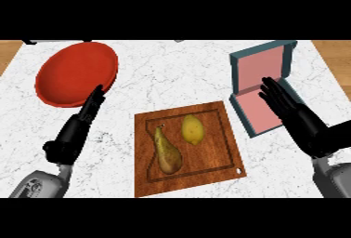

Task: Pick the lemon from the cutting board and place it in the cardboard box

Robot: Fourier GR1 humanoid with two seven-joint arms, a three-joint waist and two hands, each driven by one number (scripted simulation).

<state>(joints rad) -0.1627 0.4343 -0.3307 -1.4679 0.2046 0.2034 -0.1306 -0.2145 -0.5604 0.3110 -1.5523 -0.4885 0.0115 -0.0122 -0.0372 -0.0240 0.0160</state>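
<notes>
The pick looks not yet begun — the lemon [192, 129] lies on the cutting board [212, 153] beside a pear [166, 152], so the right hand [291, 111], fingers straight over the cardboard box [259, 79], must swing left and close round it — the left hand [89, 109] rests open.

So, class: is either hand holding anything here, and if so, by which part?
Nothing is held. The left hand and right hand are open, and the lemon lies untouched on the cutting board.

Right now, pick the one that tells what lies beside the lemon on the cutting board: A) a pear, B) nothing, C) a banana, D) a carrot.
A: a brownish pear lies on the cutting board, just left of the lemon in the view.
</notes>
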